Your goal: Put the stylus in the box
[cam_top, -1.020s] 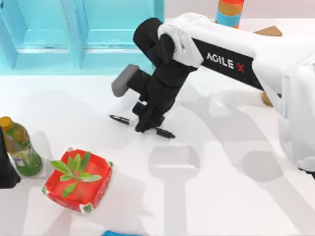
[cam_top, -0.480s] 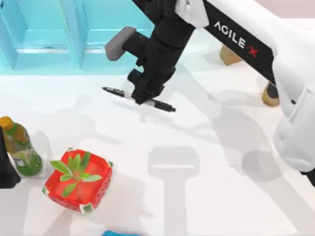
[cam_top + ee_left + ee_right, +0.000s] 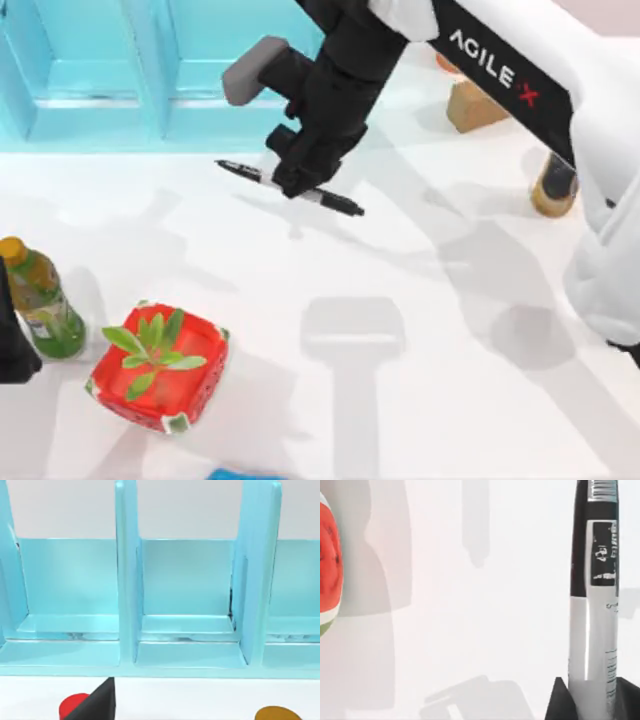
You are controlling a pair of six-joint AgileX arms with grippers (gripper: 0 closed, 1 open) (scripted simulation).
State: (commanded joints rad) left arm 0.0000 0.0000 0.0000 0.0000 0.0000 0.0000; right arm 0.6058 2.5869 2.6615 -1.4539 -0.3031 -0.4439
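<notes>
My right pincer grips the stylus, lifted just before the box; dropping it inside remains.

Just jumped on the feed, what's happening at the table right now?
The right gripper is shut on the stylus, holding it near its middle and roughly level above the white table, just in front of the box. The stylus is not in a compartment yet. The left gripper sits parked at the table's left edge, beside the green bottle and the red container.
</notes>
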